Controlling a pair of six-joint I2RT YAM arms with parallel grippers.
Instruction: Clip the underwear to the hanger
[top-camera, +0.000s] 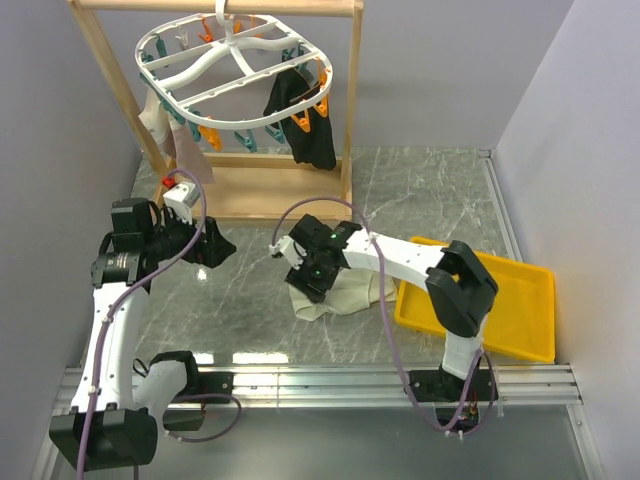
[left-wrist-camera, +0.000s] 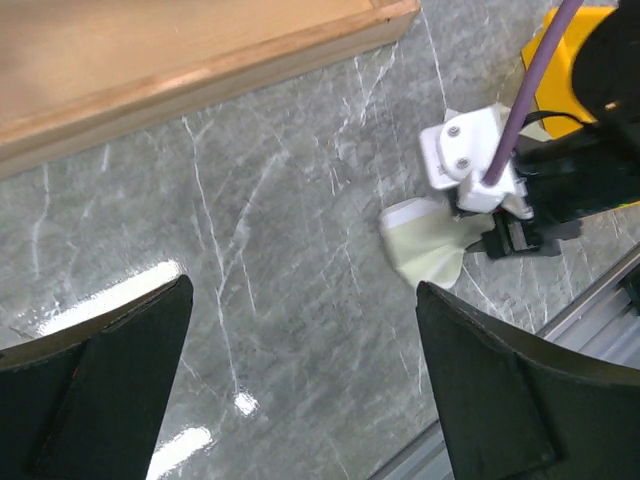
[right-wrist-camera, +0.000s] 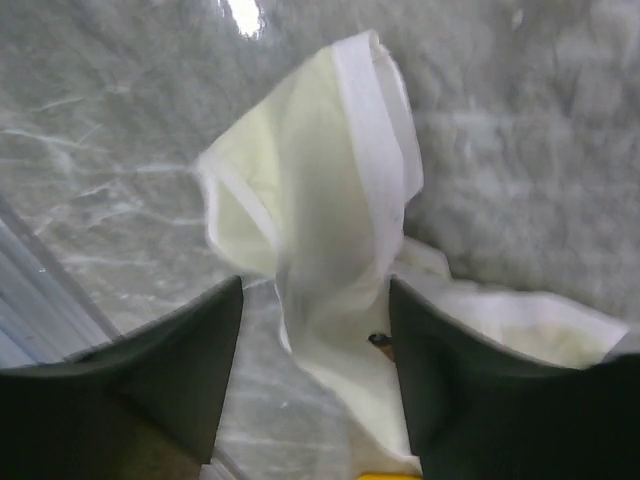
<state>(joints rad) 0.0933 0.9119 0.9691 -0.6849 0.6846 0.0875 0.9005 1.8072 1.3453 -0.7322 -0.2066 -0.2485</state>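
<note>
The cream underwear (top-camera: 348, 296) lies crumpled on the grey marble table beside the yellow tray. My right gripper (top-camera: 310, 272) is low over its left end. In the right wrist view the open gripper (right-wrist-camera: 315, 300) straddles a raised fold of the underwear (right-wrist-camera: 330, 200), and a small dark spot (right-wrist-camera: 380, 343) shows by the right finger. The white hanger (top-camera: 235, 62), ringed by teal and orange clips, hangs from the wooden rack at the back. My left gripper (top-camera: 215, 248) is open and empty above bare table (left-wrist-camera: 305, 300), left of the underwear (left-wrist-camera: 425, 245).
A black garment (top-camera: 305, 120) and a beige-pink cloth (top-camera: 165, 135) hang from the hanger's clips. The wooden rack's base (top-camera: 280, 200) stands behind both grippers and shows in the left wrist view (left-wrist-camera: 180, 60). A yellow tray (top-camera: 520, 300) sits at the right.
</note>
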